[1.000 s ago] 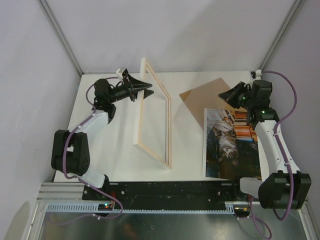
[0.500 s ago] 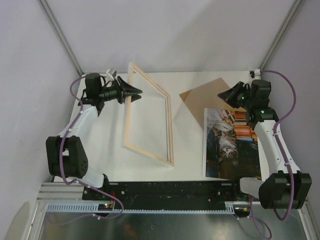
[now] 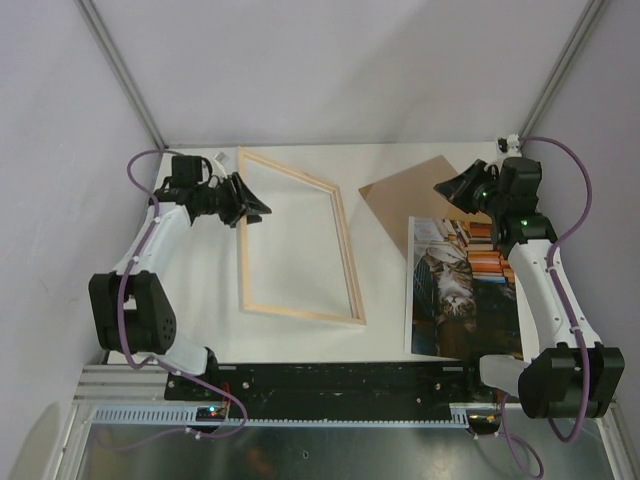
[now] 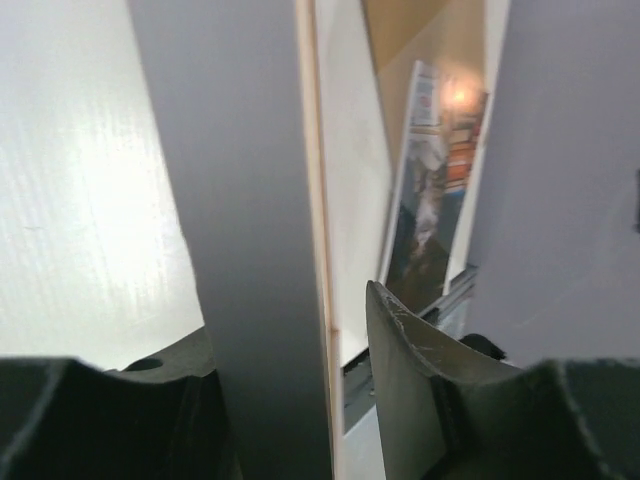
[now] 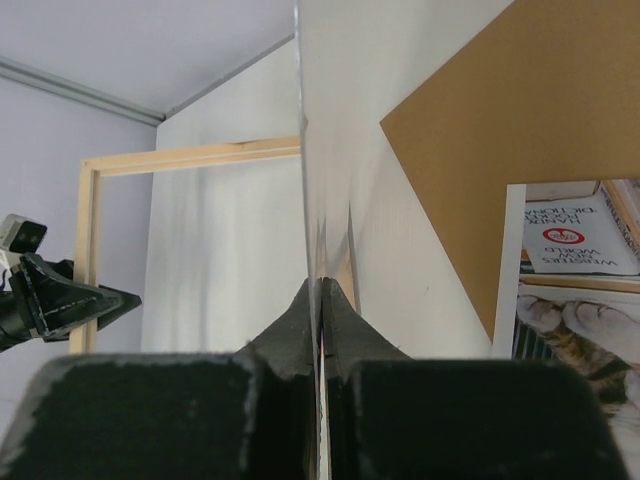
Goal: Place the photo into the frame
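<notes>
A thin sheet (image 5: pixel 312 200) pinched tight in the right gripper (image 5: pixel 322 285) is seen only in its wrist view; the left gripper (image 3: pixel 257 207) is held a little open around the frame (image 3: pixel 346 250).

I see the thin rectangular light-wood picture frame (image 3: pixel 346 250) held tilted over the white table (image 3: pixel 200 330), left of centre. Right of it, on the near side, lies the glossy cat-and-books print (image 3: pixel 455 290). Its far corner overlaps the flat brown backing board (image 3: pixel 405 195) behind it.
</notes>
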